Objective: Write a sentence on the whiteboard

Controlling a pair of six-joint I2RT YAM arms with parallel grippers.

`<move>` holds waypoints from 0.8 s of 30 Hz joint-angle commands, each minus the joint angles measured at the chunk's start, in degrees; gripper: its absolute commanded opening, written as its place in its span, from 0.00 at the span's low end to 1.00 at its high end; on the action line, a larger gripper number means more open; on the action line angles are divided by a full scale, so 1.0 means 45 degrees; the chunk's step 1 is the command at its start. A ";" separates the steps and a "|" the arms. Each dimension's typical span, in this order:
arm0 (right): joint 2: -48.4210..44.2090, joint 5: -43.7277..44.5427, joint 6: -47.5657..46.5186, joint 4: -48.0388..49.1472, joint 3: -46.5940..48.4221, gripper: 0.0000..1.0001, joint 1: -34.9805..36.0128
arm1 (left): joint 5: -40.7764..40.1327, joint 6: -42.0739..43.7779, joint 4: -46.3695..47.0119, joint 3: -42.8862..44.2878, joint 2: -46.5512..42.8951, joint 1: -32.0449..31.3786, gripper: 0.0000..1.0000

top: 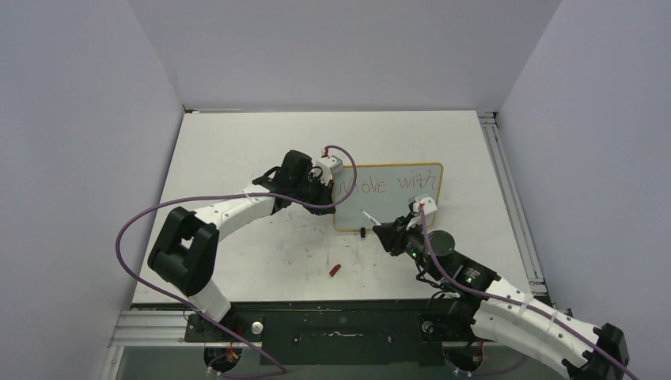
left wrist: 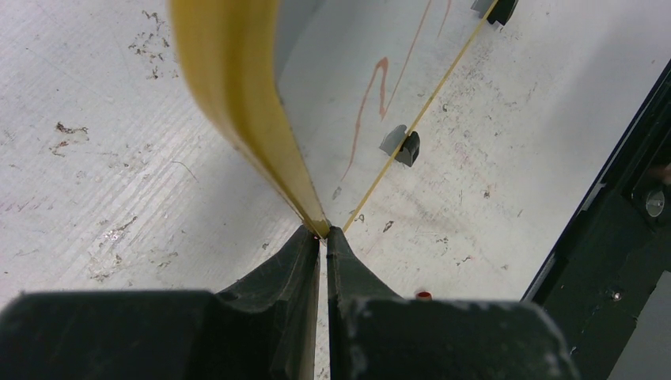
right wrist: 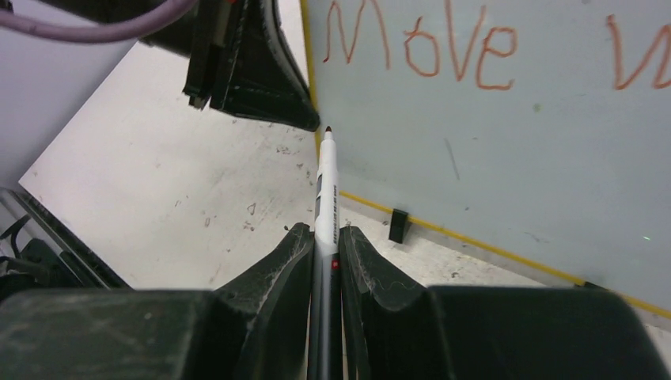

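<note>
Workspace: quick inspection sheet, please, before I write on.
Surface: table white, scuffed, stained.
Job's things: whiteboard on table; sentence reads "Move with" so far; marker tip near the board's lower left, contact unclear.
Clutter: red piece near the front edge.
Grippers: left gripper shut on whiteboard frame; right gripper shut on marker.
Cables: purple cable loops along each arm.
Surroundings: grey walls on three sides.
</note>
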 commanded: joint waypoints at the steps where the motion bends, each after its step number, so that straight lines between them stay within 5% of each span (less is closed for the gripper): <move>1: 0.0806 0.3395 0.0056 0.2717 -0.0543 0.05 0.2281 | 0.0216 -0.0020 0.0205 0.0534 -0.0717 0.0083 0.03; 10: 0.4215 0.6211 -0.0376 0.5073 -0.0135 0.05 0.5000 | 0.0044 -0.0084 0.0332 0.0513 -0.0862 0.0085 0.02; 24: 0.6558 0.6734 -0.0293 0.6127 0.0714 0.05 0.4613 | 0.0051 -0.0060 0.0231 0.0593 -0.0688 0.0104 0.01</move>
